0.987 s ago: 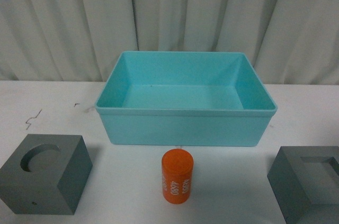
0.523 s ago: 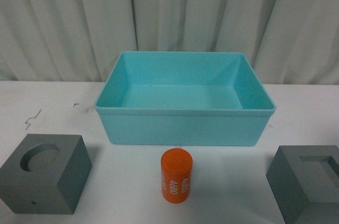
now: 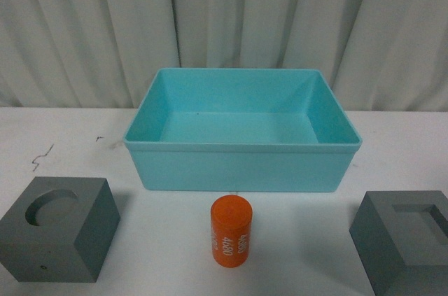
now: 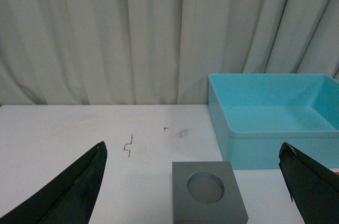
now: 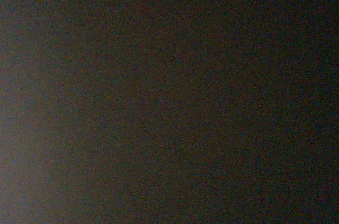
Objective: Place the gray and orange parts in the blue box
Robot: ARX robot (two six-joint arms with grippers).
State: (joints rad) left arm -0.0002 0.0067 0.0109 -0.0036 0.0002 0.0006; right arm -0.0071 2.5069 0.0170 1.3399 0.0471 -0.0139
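Three parts sit on the desk [image 3: 175, 254], near of the blue box [image 3: 238, 170].
Orange cylinder [image 3: 230, 231] centre; round-recess cube [image 3: 59, 237] left; square-recess cube [image 3: 406, 241] right, cropped. Left gripper [image 4: 193, 192] spread wide, empty; right wrist view dark, right gripper unseen.

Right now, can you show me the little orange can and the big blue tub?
Small orange cylinder with white digits [image 3: 231, 234], front view, on its side wall.
Wide light-blue plastic tub [image 3: 238, 167], front view, on its near outer wall.
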